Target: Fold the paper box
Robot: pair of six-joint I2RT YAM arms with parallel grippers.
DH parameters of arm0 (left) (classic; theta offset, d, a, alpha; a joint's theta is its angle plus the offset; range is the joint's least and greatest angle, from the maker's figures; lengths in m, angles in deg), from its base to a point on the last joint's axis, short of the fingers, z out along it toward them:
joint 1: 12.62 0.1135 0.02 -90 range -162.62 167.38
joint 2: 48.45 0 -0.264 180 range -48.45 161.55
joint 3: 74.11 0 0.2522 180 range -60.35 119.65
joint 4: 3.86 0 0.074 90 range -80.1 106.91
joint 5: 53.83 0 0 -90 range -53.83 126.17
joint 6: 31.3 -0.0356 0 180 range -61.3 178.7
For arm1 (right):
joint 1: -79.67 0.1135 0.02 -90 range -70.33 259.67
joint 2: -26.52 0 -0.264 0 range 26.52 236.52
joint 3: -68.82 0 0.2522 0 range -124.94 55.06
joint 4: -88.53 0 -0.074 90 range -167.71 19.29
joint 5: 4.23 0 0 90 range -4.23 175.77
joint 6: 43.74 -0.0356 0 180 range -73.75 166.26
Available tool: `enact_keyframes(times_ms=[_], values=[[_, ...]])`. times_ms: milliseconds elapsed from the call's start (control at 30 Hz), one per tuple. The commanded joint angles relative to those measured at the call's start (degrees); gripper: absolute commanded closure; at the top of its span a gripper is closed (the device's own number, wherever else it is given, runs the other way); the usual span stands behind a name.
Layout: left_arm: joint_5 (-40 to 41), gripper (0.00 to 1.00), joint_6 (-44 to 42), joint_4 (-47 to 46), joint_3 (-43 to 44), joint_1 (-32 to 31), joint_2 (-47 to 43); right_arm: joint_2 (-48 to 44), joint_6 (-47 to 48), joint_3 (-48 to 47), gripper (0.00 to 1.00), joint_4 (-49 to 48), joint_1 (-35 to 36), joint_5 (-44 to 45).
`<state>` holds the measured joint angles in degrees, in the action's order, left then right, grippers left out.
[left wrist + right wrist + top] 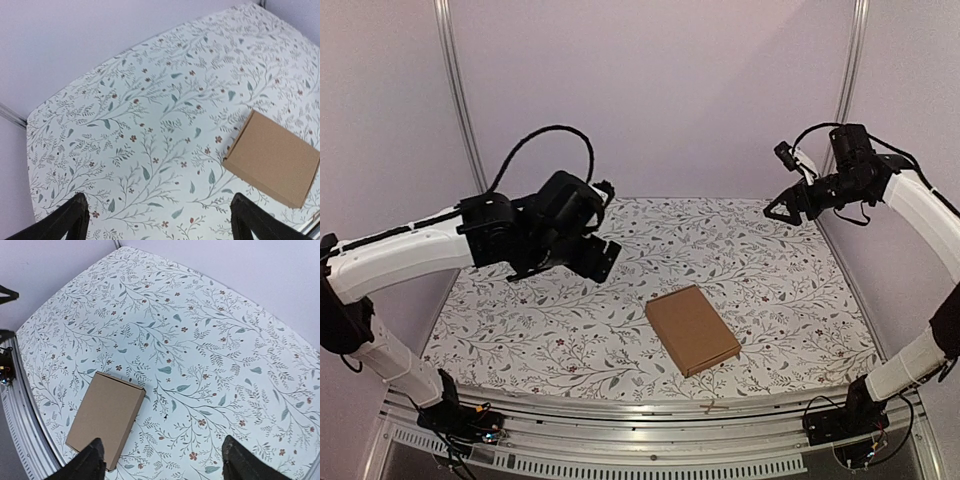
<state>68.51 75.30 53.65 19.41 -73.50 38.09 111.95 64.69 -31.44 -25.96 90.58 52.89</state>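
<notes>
Shows the paper box (692, 329) as a thin closed brown rectangle, flat on the flowered table (540, 330), right of centre toward the near edge, turned askew. Shows the left fingers (70, 220) spread wide, empty, raised well apart from it. Likewise the right fingers (90, 462): wide apart, holding nothing, high near the far right corner.

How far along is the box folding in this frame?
Done, it seems: the paper box lies closed and flat on the table, with no flaps sticking out. In hand: nothing. The left gripper and right gripper are both open, empty and raised clear of it. Left: nothing that I can see.
</notes>
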Motion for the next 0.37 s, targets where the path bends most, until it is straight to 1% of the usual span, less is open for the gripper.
enact_keyframes(times_ms=[0, 33, 67, 100, 233, 333], values=[[8.6, 0.01, -0.3, -16.6, -9.7, 7.7, -11.0, -11.2, -12.3, 20.9, 0.01, -35.5, 0.3, 16.8], [10.5, 0.01, 0.7, -22.0, -13.6, 9.2, -12.2, -12.0, -16.5, 23.4, 0.01, -39.0, 0.2, 16.0], [10.7, 0.01, 0.7, -25.1, -17.0, 10.4, -13.3, -12.5, -16.9, 24.5, 0.01, -39.4, 0.4, 14.3], [10.4, 0.01, 1.1, -26.2, -19.8, 11.2, -13.7, -12.8, -16.8, 24.9, 0.01, -39.1, 0.3, 14.3], [9.6, 0.01, 9.1, -21.3, -21.8, 12.1, -13.8, -15.2, -17.3, 25.9, 0.01, -39.1, 0.2, 20.7], [7.2, 0.01, 13.1, -19.0, -23.4, 12.2, -14.0, -14.3, -19.5, 25.3, 0.01, -38.9, 0.3, 24.3]])
